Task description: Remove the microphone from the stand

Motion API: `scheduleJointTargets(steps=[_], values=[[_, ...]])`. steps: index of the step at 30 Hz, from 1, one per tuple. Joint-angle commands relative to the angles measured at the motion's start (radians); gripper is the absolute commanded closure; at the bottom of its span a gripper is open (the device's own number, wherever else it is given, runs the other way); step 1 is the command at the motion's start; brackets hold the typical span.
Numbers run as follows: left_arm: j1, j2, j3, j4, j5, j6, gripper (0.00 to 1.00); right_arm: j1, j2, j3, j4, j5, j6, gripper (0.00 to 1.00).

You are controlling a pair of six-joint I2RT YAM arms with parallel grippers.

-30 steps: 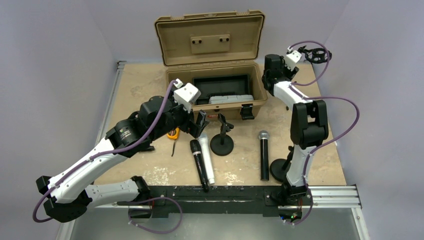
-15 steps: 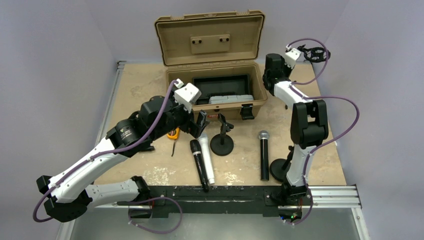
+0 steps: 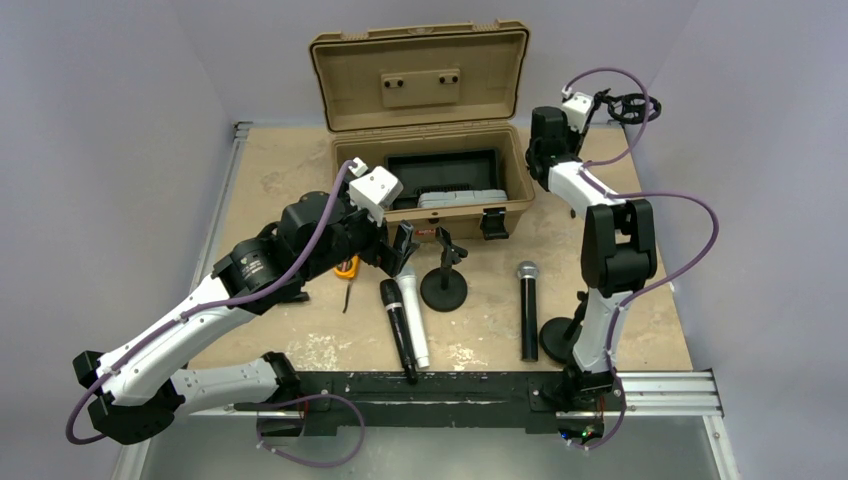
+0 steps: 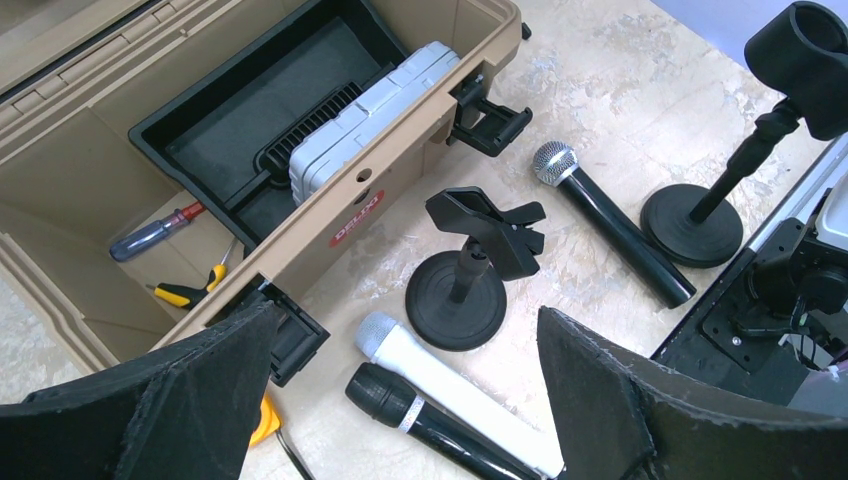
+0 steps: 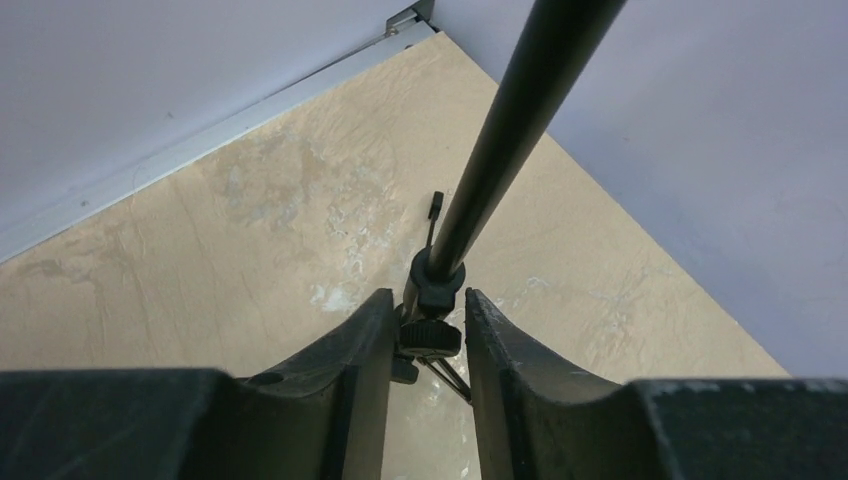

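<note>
Lying nearest on the desk (image 3: 290,150), a black microphone (image 3: 400,335) and a white microphone (image 3: 413,318) rest side by side with heads pointing far. To their right a silver-headed microphone (image 3: 527,315) lies flat beside a round-base stand (image 4: 693,225). Farther back, a clip stand (image 3: 444,287) stands upright just right of the white head, the left gripper (image 3: 402,248) above that head with fingers spread wide. Farthest: an open toolbox (image 3: 470,215); at far right, the right gripper (image 5: 428,320), fingers nearly together about a black pole (image 5: 500,130), actual pinch not discernible.
</note>
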Motion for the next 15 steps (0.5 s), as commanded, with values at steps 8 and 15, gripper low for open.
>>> scheduleJointTargets(steps=[8,15], values=[[0.001,0.002,0.034,0.020,0.007,-0.015,0.02,-0.001,0.007,0.035,-0.062,-0.035,0.006,0.55],[0.001,0.002,0.034,0.018,0.007,-0.014,0.02,-0.001,0.013,0.033,-0.051,-0.028,0.000,0.64]])
